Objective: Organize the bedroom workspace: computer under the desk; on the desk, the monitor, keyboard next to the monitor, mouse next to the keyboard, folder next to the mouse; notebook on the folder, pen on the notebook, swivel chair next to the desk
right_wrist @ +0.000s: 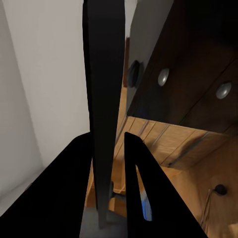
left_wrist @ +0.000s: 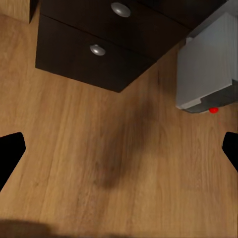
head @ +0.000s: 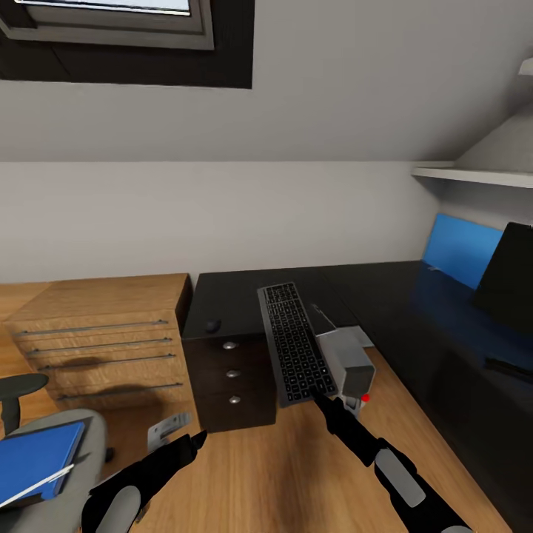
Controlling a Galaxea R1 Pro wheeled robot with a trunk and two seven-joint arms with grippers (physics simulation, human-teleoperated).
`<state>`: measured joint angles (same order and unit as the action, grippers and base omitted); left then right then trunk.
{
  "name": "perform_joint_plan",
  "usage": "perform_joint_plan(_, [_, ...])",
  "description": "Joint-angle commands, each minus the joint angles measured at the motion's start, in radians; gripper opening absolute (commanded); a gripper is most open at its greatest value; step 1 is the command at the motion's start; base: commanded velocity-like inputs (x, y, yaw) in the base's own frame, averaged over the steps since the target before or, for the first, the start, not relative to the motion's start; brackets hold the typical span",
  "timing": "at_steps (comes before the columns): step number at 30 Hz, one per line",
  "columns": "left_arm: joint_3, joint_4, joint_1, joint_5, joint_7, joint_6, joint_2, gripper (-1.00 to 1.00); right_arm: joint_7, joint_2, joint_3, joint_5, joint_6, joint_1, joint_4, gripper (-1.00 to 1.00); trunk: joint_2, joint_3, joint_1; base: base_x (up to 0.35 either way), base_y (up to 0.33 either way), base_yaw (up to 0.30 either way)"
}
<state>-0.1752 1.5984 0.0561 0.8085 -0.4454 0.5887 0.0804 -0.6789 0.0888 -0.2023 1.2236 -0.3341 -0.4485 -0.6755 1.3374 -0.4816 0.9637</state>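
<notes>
**Keyboard held aloft beside the desk**

Nearest in the head view, the left gripper [head: 194, 442] hangs over the wood floor [head: 296, 474]; its wrist view shows the fingertips [left_wrist: 11, 148] spread wide apart with nothing between them. At the lower left the blue folder [head: 33, 460] lies on the swivel chair [head: 70, 444]. The right gripper [head: 317, 396] clamps the near end of the keyboard [head: 295, 342], which slants up in the air above the computer [head: 349, 361] standing on the floor. The right wrist view shows the keyboard edge-on [right_wrist: 105, 99], pinched between the two fingers [right_wrist: 141, 188], and, beyond it, a small dark mouse [right_wrist: 133, 73] on the black drawer unit [right_wrist: 188, 84]. Farther off, the desk [head: 414, 311] carries the monitor [head: 507, 277] at its right.
</notes>
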Motion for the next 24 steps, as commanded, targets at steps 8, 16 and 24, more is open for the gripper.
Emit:
perform_joint_plan(8, [-0.002,0.002,0.001,0.009,-0.011,0.000,0.000,1.00,-0.002,0.001,-0.003,0.011,-0.006,-0.001,0.001,-1.00,0.001,0.002,0.000,0.000,0.125,-0.230])
perform_joint_plan(16, [-0.001,0.002,0.001,0.010,-0.011,0.000,0.001,1.00,-0.002,0.001,-0.003,0.011,-0.006,-0.001,0.000,-1.00,0.001,0.006,0.000,0.081,0.250,-0.246])
perform_joint_plan(24, [-0.001,0.000,0.001,0.011,-0.010,0.000,0.001,1.00,-0.002,0.002,-0.009,0.010,-0.005,-0.001,-0.001,-1.00,0.001,0.010,0.000,-0.026,0.106,-0.269])
